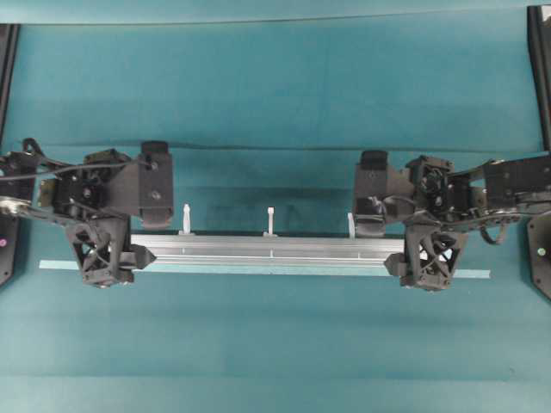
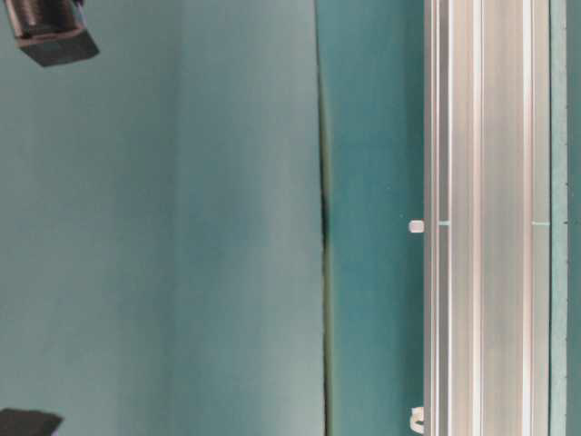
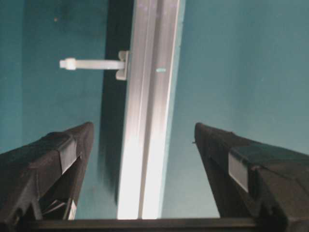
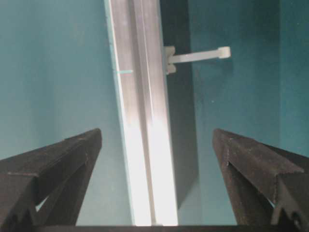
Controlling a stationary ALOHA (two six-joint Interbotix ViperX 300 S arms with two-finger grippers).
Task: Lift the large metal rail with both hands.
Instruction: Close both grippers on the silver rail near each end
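The large metal rail (image 1: 267,248) is a long silver grooved bar lying left to right across the teal cloth, with three white pegs (image 1: 270,220) along its far edge. My left gripper (image 1: 151,241) straddles the rail's left end, its jaws wide apart and clear of the metal. At the rail's right end my right gripper (image 1: 383,245) stands the same way. In the left wrist view the rail (image 3: 149,96) runs between the open gripper (image 3: 143,125), clear of both fingers. The right wrist view shows the rail (image 4: 140,96) inside the open gripper (image 4: 157,131), also untouched.
A thin pale tape strip (image 1: 465,274) lies along the rail's near side and runs past both its ends. A fold in the cloth (image 1: 258,146) crosses behind the arms. Black frame posts (image 1: 541,69) stand at the back corners.
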